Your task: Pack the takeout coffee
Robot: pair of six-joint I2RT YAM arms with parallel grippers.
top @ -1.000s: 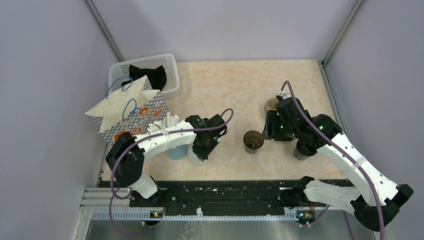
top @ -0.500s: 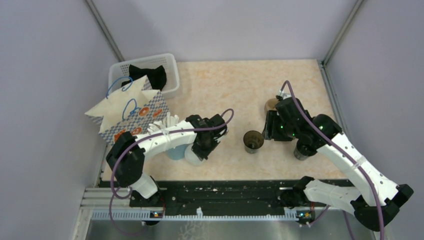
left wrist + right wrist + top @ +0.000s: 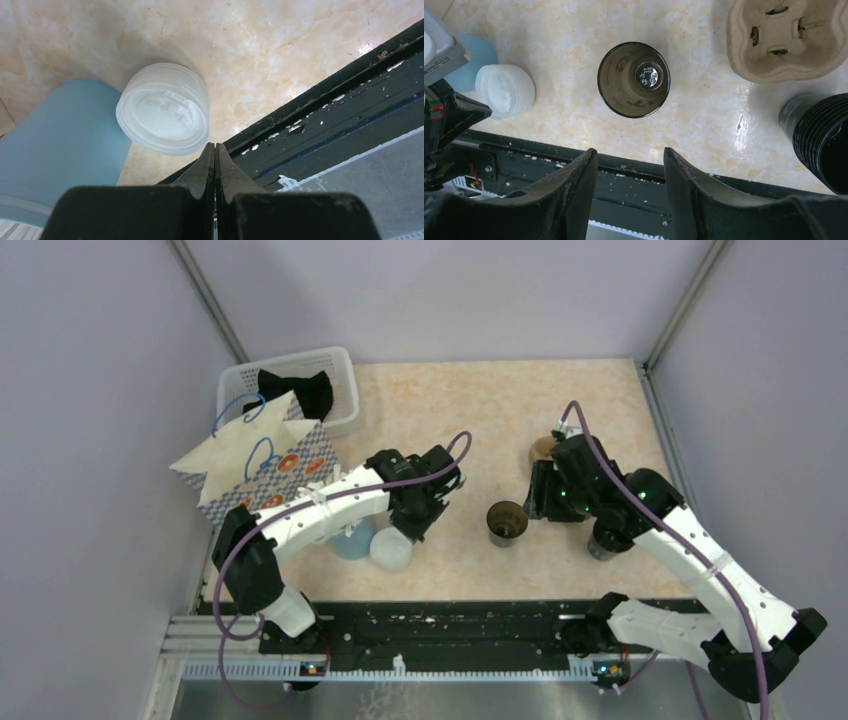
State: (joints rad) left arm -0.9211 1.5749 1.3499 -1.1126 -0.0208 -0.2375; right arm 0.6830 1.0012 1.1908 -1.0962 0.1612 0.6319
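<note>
The takeout coffee cup [image 3: 507, 522], dark brown and open at the top, is standing upright on the worktop [image 3: 480, 410], near the middle and toward the near edge. The right wrist camera is looking straight down into it and showing only its bare bottom. The right jaws are hanging just beside the cup, on its right in the overhead view. They are standing partly open with nothing between them and are not touching the cup. Well apart to the cup's left, a stack of white lids [image 3: 391, 550] is sitting on the worktop just beside a light blue cup [image 3: 352, 540]; what the blue cup is holding cannot be told, as the left arm is covering its mouth. The left jaws are hovering over the near side of the lid stack, pressed fully together and gripping nothing. To the right of the coffee cup, a nested stack of black cups [image 3: 603, 543] is standing close to the near edge. Farther back, a pulp cup carrier [image 3: 789, 40] is lying with its wells bare. At the far left, a patterned paper bag [image 3: 255, 465] with blue cord handles is sitting just in front of a white basket [image 3: 335, 365], which is holding a black item [image 3: 300, 390].
</note>
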